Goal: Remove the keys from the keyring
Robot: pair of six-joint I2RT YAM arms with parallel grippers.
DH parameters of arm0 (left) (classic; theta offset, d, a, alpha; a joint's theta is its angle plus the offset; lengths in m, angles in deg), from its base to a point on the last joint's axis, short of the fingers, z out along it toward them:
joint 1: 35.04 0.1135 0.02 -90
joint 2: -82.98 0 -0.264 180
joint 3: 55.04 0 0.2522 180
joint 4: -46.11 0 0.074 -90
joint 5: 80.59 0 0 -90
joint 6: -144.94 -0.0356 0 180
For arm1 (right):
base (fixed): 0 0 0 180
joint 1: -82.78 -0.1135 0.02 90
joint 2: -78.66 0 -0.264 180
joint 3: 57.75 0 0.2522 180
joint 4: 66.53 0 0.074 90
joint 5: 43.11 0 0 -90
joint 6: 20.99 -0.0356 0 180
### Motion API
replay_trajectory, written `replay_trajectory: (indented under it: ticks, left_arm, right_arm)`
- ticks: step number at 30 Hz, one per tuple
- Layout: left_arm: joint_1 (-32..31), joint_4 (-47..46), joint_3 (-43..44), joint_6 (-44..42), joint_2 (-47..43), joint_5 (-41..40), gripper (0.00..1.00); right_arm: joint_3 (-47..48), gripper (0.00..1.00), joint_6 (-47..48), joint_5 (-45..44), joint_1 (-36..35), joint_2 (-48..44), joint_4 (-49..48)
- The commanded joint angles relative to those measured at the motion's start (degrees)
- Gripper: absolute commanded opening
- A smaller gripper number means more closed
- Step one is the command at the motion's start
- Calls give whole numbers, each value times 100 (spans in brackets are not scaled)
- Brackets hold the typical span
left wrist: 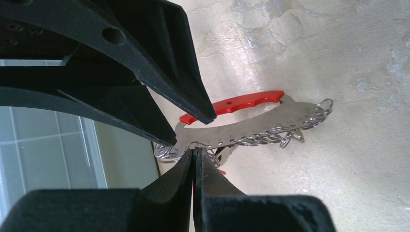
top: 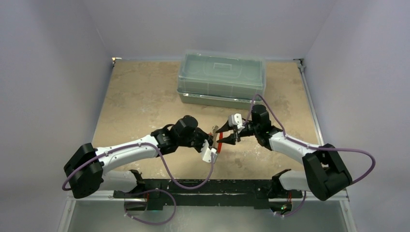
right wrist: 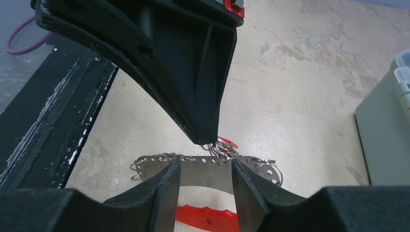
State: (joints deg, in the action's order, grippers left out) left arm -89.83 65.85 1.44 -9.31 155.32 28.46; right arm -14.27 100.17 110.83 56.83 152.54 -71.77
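The keyring (top: 220, 142) is a crescent-shaped silvery plate with a row of holes and a red outer edge, standing between the two grippers. Several small metal loops hang along it (left wrist: 251, 128). My left gripper (left wrist: 196, 152) is shut on one small loop at the plate's edge. Tiny silvery keys (right wrist: 221, 147), one red-headed, hang by that loop under the left gripper's tip (right wrist: 209, 140). My right gripper (right wrist: 205, 166) is open. Its fingertips (right wrist: 169, 169) lie over the plate's face (right wrist: 208, 174), and the plate passes behind them.
A large clear plastic box (top: 221, 77) stands at the back of the tan table (top: 140, 96) and shows at the right edge of the right wrist view (right wrist: 387, 121). The black base rail (top: 203, 188) runs along the near edge.
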Motion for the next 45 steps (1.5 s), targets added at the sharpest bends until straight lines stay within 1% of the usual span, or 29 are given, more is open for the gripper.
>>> replay_trajectory:
  ticks: [1, 6, 12, 21, 24, 30, 31, 36, 39, 42, 43, 44, 45]
  left_arm:
    - [-28, -418, -66, -256, -207, 223, 0]
    - [-42, -491, -151, -297, -261, 301, 0]
    - [-49, -509, -132, -324, -264, 385, 0]
    - [-59, -422, -136, -429, -387, 398, 0]
    - [-59, -385, -169, -424, -475, 372, 0]
    - [-59, -184, -288, -463, -685, 326, 0]
    - [-59, -140, -303, -457, -710, 290, 0]
    - [-52, 28, -362, -135, -818, 15, 0]
    - [-50, 35, -496, -215, -936, 61, 0]
    - [-50, -98, -727, -551, -1120, 202, 0]
    - [-51, -105, -783, -659, -1163, 224, 0]
    - [-54, -93, -812, -746, -1176, 234, 0]
    - [-50, -89, -825, -796, -1166, 239, 0]
  right_arm:
    - [-180, 46, -282, -88, -58, 24, -950]
    - [-227, 43, -230, -155, -144, 82, -1065]
    - [-234, 42, -130, -283, -270, 179, -1155]
    - [-293, 32, 357, -593, -402, 315, -1017]
    - [-312, 24, 407, -651, -401, 322, -956]
    - [-319, 1, 277, -745, -400, 186, -1009]
    - [-294, 0, 254, -728, -397, 172, -963]
    - [-121, 0, 165, -738, -401, 126, -617]
    - [-85, 0, 189, -605, -399, 118, -560]
    - [-48, 13, 248, -558, -399, 151, -556]
    - [-17, 19, 263, -576, -401, 156, -529]
    - [39, 22, 249, -550, -402, 167, -482]
    - [102, 28, 186, -492, -399, 174, -452]
